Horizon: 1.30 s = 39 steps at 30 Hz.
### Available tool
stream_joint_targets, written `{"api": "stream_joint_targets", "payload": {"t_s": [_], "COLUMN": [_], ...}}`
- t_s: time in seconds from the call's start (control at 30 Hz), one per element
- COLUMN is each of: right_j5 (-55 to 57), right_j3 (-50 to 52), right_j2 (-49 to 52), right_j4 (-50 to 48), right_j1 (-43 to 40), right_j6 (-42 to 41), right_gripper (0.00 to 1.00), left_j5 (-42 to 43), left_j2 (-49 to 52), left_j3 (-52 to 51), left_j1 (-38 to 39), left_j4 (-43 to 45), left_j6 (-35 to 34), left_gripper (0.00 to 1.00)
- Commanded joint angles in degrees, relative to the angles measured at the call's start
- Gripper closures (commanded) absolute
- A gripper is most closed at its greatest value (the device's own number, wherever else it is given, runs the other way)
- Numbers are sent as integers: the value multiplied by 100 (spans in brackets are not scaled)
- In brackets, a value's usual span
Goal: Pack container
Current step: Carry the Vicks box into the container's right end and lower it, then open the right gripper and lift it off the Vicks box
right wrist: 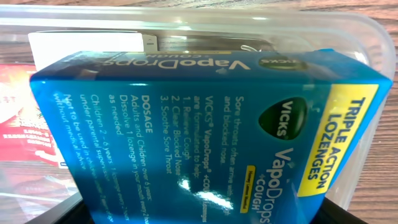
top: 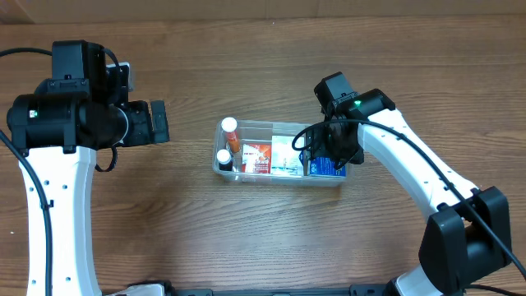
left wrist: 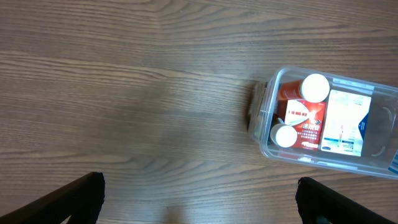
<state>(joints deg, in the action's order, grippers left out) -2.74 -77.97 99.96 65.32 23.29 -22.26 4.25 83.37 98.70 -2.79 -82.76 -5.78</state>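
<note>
- Your right jaws pinch the blue lozenge box (right wrist: 205,124), tilted over the right end of the container (top: 283,183), mid desk (top: 246,66).
- Already inside: capped bottles (top: 228,125), red box (top: 256,156), white box (top: 286,156).
- Left jaws spread, empty, well left.
- Only seating and release look left.

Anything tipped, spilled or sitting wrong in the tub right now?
Nothing stands out. In the container, both white-capped bottles stand at the left end; the red box, white box and blue Vicks box line up beside them. No spill visible.
</note>
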Motion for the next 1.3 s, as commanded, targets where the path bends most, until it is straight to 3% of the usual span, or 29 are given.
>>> {"api": "stream_joint_targets", "payload": {"t_s": [0.0,0.07,0.13,0.3,0.73,0.93,1.0,1.07,1.27], "right_j5": [4,2,2,4,81,1034,1613,1810,1440], "right_j3": [-111,-111,-111,-111,-129,-1027,-1558,-1714,-1661], "right_j2": [-17,-17,-17,-17,-26,-538,-946,-1226,-1414], "right_j4": [-28,-31,-31,-33,-149,114,142,-20,-459], "right_j1": [22,22,22,22,22,22,-7,-173,-1493], "right_j6": [-31,-31,-31,-31,-26,17,13,13,20], "right_gripper": [27,25,16,13,16,14,8,0,0], "left_j5": [-37,-37,-37,-37,-39,-39,-37,-35,-35], "left_j2": [-22,-22,-22,-22,-22,-22,-22,-22,-22], "left_j3": [-9,-9,-9,-9,-9,-9,-9,-9,-9], "left_j1": [-57,-57,-57,-57,-57,-57,-57,-57,-57], "left_j4": [-13,-20,-24,-39,-59,-63,-63,-63,223], "left_j6": [68,68,68,68,68,68,66,66,66], "left_gripper": [0,0,0,0,0,0,0,0,0]}}
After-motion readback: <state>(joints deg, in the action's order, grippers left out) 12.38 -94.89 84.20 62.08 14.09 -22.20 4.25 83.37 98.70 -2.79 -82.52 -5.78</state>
